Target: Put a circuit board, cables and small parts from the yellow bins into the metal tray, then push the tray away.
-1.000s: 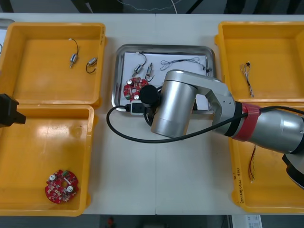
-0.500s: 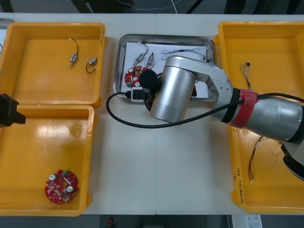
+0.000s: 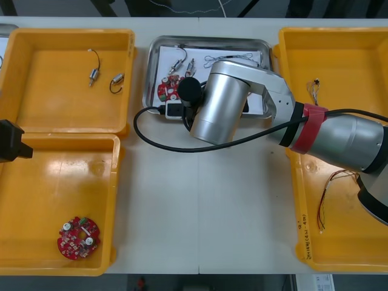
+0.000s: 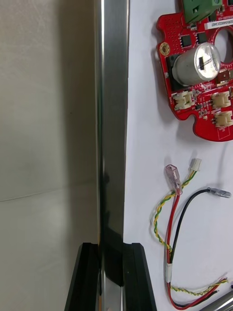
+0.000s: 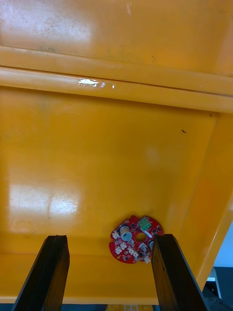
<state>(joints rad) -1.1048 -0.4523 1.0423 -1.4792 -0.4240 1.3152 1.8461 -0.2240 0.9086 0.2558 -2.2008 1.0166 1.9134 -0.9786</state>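
**A:** Right hand (image 4: 111,249) — state?

**B:** Clamped on the rim of the metal tray (image 4: 112,121). Its two fingers (image 4: 87,279) stand apart by the rim's thickness, one outside over the bare surface (image 4: 43,146) and one inside on the white lining. From the front view I judge it is the near rim.

**A:** Contents beside the hand?

**B:** Just inside the rim lie a red and yellow cable (image 4: 167,218) and a black cable (image 4: 191,204), side by side. Farther along is the circuit board (image 4: 199,73), lying flat. The front view adds small metal parts (image 3: 183,66) and a thin cable (image 3: 233,59) toward the far rim.

**A:** So loading is done?

**B:** Judged so — board, cables and parts are all in. The step in hand is the push. The tray lies between the two far yellow bins (image 3: 60,97), near the far edge of the surface.

**A:** Left hand (image 5: 109,239)?

**B:** Wide open and holding nothing. It is parked over the near left bin (image 5: 97,146), where a second circuit board (image 5: 136,240) lies.

**A:** Next move?

**B:** A straight push away from the robot, with the grip firm so the tray does not swivel about the clamp. There is little room ahead, and the bin walls on either side need watching.
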